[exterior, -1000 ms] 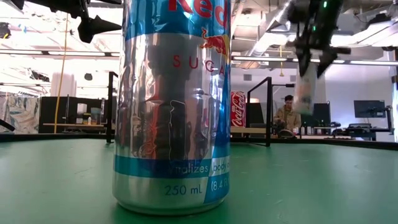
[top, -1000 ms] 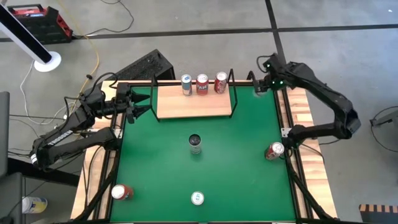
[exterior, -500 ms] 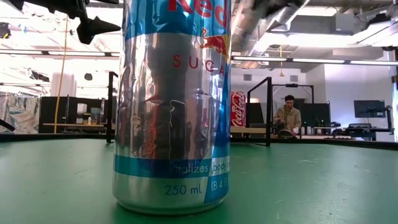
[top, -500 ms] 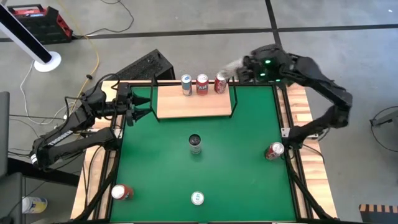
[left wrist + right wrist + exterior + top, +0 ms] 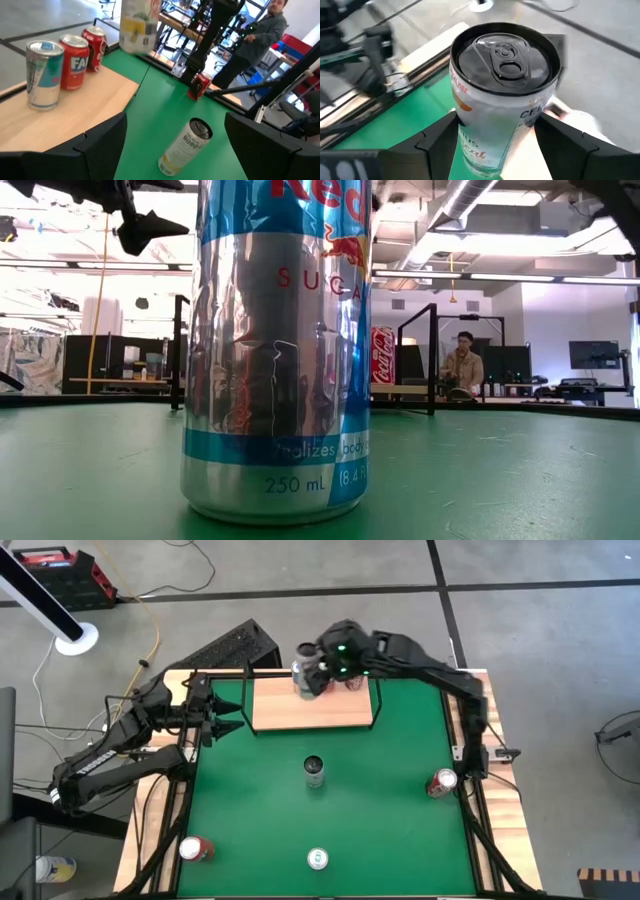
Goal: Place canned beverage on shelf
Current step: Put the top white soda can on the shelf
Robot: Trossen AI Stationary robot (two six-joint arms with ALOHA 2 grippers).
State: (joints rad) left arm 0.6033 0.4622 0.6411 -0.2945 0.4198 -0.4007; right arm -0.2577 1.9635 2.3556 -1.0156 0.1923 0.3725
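Observation:
My right gripper [image 5: 320, 668] is shut on a white can with a black top [image 5: 502, 90]. It holds the can above the far side of the shelf [image 5: 310, 708], a light-wood board in a black wire frame. The can also shows in the left wrist view [image 5: 136, 25], to the right of the shelf's row of cans. That row is a silver-blue can [image 5: 42, 75] and two red cans [image 5: 75, 61], [image 5: 95, 46], all standing on their bases. My left gripper [image 5: 225, 717] is open and empty at the shelf's left end. My right gripper pinches the white can's side wall [image 5: 470, 140], a little below its top rim, between its two fingers [image 5: 435, 147]. The fingers come from the table's right side, slanting down. The can is about upright, top up, lifted clear above the shelf.
A pale can [image 5: 314, 770] stands mid-mat on the green mat [image 5: 380, 820]. A silver-blue can [image 5: 317, 858] stands near the front edge and fills the low view [image 5: 275, 350]. Red cans sit at front left [image 5: 195, 848] and at the right [image 5: 441, 783]. A person [image 5: 463, 365] sits beyond the table.
My right gripper has swung from the table's far right corner toward the left along the far edge. It carries the white can, which is now over the shelf's row of cans. It has left the low view's open part.

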